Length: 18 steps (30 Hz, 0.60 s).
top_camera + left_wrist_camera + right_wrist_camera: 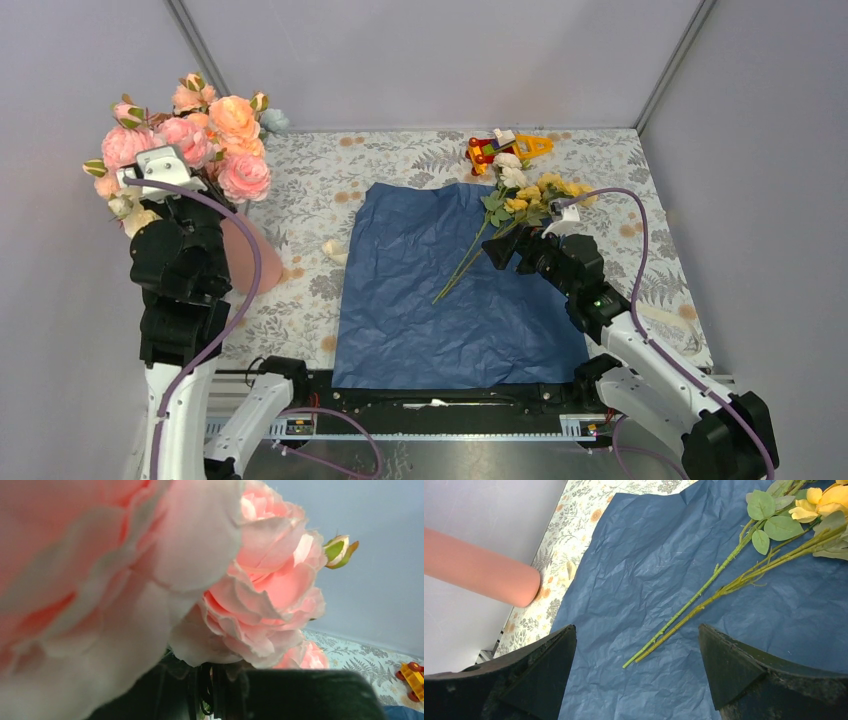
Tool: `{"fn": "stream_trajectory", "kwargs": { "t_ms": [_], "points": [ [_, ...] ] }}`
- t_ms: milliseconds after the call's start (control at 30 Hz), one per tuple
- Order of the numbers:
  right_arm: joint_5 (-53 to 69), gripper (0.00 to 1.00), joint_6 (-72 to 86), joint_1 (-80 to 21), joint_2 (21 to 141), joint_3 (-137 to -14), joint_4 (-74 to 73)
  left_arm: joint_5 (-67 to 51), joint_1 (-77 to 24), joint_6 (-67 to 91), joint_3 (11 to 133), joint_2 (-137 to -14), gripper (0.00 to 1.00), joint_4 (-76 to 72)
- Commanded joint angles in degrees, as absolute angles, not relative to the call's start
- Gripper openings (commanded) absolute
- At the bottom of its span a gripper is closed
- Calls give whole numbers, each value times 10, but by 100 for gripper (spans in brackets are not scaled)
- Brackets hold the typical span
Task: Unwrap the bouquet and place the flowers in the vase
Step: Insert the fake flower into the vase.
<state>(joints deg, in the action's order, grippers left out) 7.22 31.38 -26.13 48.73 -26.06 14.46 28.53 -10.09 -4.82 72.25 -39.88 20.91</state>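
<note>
The blue paper (450, 290) (624, 555) lies spread flat on the table. Yellow and cream flowers (530, 190) (824, 500) lie on its far right corner, their thin green stems (465, 265) (694, 600) pointing to the near left. My right gripper (505, 248) (636, 630) hovers open well above the paper, the stem ends lying ahead between its fingers, untouched. At the left, my left gripper (190, 178) (220, 690) is shut on the dark stems of a bunch of pink roses (215, 140) (270, 590) above the salmon vase (245, 262) (484, 570), which the arm partly hides.
A red-and-yellow toy (505, 150) (412, 677) sits at the back edge, just behind the flower heads. A small cream scrap (335, 250) (570, 570) lies on the patterned tablecloth (320, 170) between vase and paper. Grey walls enclose the table on three sides.
</note>
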Motion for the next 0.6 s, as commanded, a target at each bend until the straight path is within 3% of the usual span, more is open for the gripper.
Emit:
{"fn": "stream_trajectory", "kwargs": {
  "t_ms": [0, 133, 567],
  "points": [
    [85, 97, 311, -258, 476, -263, 152, 191, -42, -2, 716, -418, 0, 205],
    [84, 97, 310, -258, 474, -263, 149, 153, -1, 32, 714, -420, 0, 202],
    [85, 97, 308, -258, 480, -260, 149, 235, 55, 11, 699, -419, 0, 218]
  ]
}}
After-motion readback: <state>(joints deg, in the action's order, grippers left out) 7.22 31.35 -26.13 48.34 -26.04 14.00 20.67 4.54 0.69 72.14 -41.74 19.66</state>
